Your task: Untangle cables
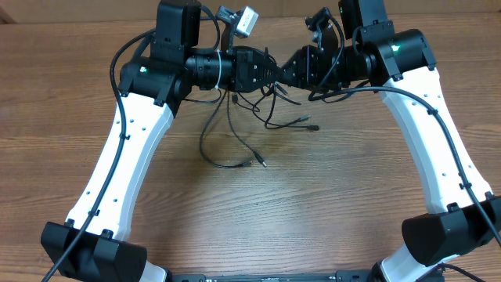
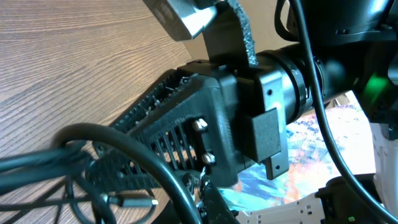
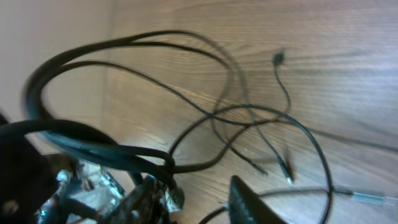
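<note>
Several cables (image 1: 249, 149) trail under your tightly closed left gripper (image 1: 275, 72); beside them, your right gripper is partly open.

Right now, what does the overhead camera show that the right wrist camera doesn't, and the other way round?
Only the overhead view: both white arms whole, left arm and right arm, with the left tool and right tool meeting tip to tip at the bunched cables, and loose strands trailing toward the robot's base. Only the right wrist view: a close, blurry look at crossing strands, a small dark plug and a silvery-tipped plug at lower right. Both: thin black cables hanging above the wooden table.
</note>
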{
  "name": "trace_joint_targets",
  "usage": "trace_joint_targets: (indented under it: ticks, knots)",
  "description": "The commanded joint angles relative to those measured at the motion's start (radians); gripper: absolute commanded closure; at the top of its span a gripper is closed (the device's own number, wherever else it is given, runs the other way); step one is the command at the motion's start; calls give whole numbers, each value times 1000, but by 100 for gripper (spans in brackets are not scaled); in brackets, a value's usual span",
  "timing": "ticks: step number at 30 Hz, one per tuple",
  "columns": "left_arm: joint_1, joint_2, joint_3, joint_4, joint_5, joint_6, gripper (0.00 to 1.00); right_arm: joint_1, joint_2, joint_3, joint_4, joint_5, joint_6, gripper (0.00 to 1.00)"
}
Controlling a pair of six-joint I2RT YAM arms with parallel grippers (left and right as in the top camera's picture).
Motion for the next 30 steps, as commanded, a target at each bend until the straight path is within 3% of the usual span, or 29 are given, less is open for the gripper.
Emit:
trace_joint_targets:
  ticks: [1,6,12,19,24,30]
  knots:
    - [0,-14,13,6,61,-31,96,-2,10,-8,29,-64,-5,64]
    - [-7,-14,13,18,101,-78,96,18,24,-53,43,120,120,69]
    - [-4,-26,14,167,228,-190,96,18,32,-173,121,113,152,75]
    - [53,-59,16,369,321,-372,96,-3,32,-219,77,145,154,96]
    - [152,-77,16,372,377,-381,96,-63,32,-219,6,173,143,96]
    - [280,-77,16,361,475,-363,96,-158,32,-219,-116,354,143,96]
